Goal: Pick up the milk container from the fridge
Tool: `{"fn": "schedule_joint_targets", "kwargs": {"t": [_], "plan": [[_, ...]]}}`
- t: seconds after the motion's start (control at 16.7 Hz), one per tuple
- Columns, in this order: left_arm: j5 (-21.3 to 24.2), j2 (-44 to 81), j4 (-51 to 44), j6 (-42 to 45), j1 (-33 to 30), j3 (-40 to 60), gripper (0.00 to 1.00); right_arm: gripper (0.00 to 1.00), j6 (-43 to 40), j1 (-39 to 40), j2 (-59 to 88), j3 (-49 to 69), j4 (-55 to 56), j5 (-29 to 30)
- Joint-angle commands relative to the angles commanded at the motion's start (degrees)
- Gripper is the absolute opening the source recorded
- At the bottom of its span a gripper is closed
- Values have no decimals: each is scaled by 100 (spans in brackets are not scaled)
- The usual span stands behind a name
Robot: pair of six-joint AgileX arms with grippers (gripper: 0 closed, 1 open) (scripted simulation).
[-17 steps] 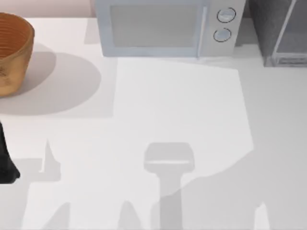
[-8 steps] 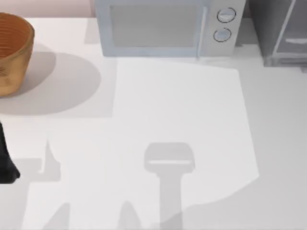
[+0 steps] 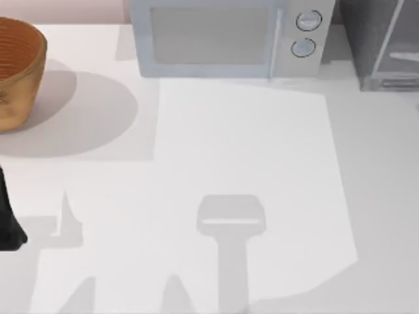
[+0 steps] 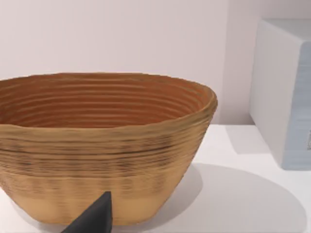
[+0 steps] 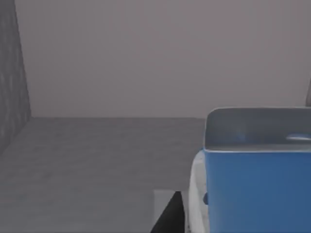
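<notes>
Milk container (image 5: 252, 179), bright blue in front with a white side, sits close before my right wrist camera on the grey floor inside the fridge (image 5: 73, 160), with the dark grey side wall to one edge and a pale back wall behind it. A dark finger tip (image 5: 167, 216) of my right tool shows just beside the carton's white side; whether it touches I cannot tell, and I cannot tell whether that tool is spread or pressed together. From above, the fridge (image 3: 380, 39) stands at the far right corner of the counter (image 3: 249, 150), a dark grey box with a pale glassy door panel and a thin light frame bar, just right of the pale blue-grey microwave (image 3: 222, 39) with its two round dials. A brown ribbed bowl (image 3: 16, 72) stands at the far left of the counter. My left arm (image 3: 8, 219) is parked at the left edge, near side; its wrist camera looks at the bowl (image 4: 102, 145) close up, with one dark finger tip (image 4: 95, 218) in front of it, and I cannot tell how that tool stands either.
</notes>
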Motion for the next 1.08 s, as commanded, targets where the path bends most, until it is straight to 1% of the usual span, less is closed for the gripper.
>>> {"fn": "schedule_joint_targets", "kwargs": {"t": [0.24, 0.48, 0.72, 1.08], "plan": [[0, 0, 0, 0, 0, 0, 100, 0, -7, 72, -356, -135, -185, 40], [0, 0, 0, 0, 0, 0, 100, 0, -20, 295, -1671, -679, -907, 218], [0, 0, 0, 0, 0, 0, 100, 0, -18, 608, -3911, -1604, -2100, 505], [0, 0, 0, 0, 0, 0, 100, 0, 2, 1168, -8261, -3390, -4370, 1028]]}}
